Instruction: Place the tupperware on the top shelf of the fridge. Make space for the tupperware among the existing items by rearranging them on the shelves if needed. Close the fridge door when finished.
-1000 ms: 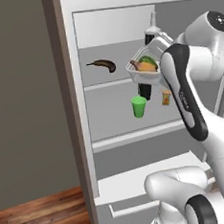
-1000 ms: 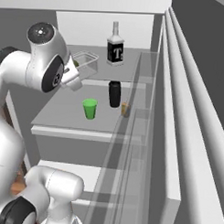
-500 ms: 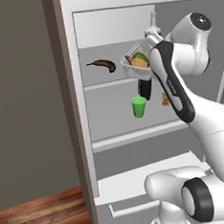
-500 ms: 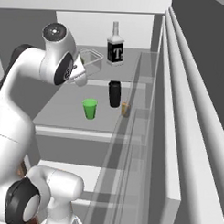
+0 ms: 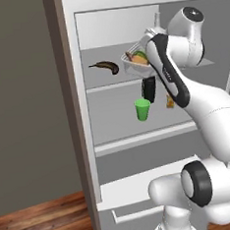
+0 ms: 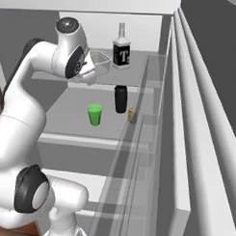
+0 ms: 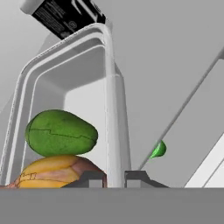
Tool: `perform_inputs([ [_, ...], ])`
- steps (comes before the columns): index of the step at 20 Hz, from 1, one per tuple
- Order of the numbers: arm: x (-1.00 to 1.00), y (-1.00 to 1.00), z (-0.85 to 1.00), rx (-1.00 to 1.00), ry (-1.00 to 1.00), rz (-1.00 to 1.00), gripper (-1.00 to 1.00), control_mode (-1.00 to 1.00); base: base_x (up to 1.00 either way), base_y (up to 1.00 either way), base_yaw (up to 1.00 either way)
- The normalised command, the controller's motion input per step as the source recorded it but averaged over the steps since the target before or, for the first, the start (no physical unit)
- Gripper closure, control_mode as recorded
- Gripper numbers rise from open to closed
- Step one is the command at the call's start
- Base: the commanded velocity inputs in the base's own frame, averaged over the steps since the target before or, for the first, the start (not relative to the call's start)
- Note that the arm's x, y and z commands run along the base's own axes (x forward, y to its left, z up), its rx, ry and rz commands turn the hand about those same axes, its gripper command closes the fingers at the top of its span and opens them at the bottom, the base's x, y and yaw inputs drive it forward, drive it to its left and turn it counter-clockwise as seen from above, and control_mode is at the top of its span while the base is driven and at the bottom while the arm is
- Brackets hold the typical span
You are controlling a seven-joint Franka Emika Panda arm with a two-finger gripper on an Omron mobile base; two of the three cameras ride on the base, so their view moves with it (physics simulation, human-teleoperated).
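The tupperware (image 7: 111, 109), a translucent tray with green and orange-yellow food in it, hangs over the middle part of the top shelf (image 5: 100, 80) of the fridge. My gripper (image 7: 115, 178) is shut on its near wall. From the left the tupperware (image 5: 135, 59) shows just right of the dark banana (image 5: 106, 66). From the right the tupperware (image 6: 100, 60) lies left of the dark bottle (image 6: 121, 51) with a clear neck, and my gripper (image 6: 91, 71) holds it from the front. Whether it touches the shelf I cannot tell.
On the lower shelf (image 5: 119, 129) stand a green cup (image 5: 142, 109), a black bottle (image 5: 149, 89) and a small orange jar (image 5: 169, 101). The open fridge door (image 6: 187, 122) with its rack ledges runs along the right. A drawer front (image 5: 128, 192) sits below.
The arm has carried the tupperware up and to the left, deeper into the fridge over the top shelf. The items on the shelves have not moved.
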Motion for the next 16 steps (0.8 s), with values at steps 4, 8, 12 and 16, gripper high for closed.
perform_inputs([
  [4, 0.47, 0.00, -0.03, 0.00, 0.01, -0.07, 1.00, -1.00, 0.00, 0.00, 0.00],
  [8, 0.48, 0.00, -0.11, 0.00, 0.00, -0.07, 1.00, -1.00, 0.00, 0.00, 0.00],
  [12, 0.47, 0.00, -0.15, 0.00, 0.00, -0.07, 1.00, -1.00, 0.00, 0.00, 0.00],
  [16, 0.31, 0.00, -0.17, 0.00, 0.00, -0.06, 1.00, -1.00, 0.00, 0.00, 0.00],
])
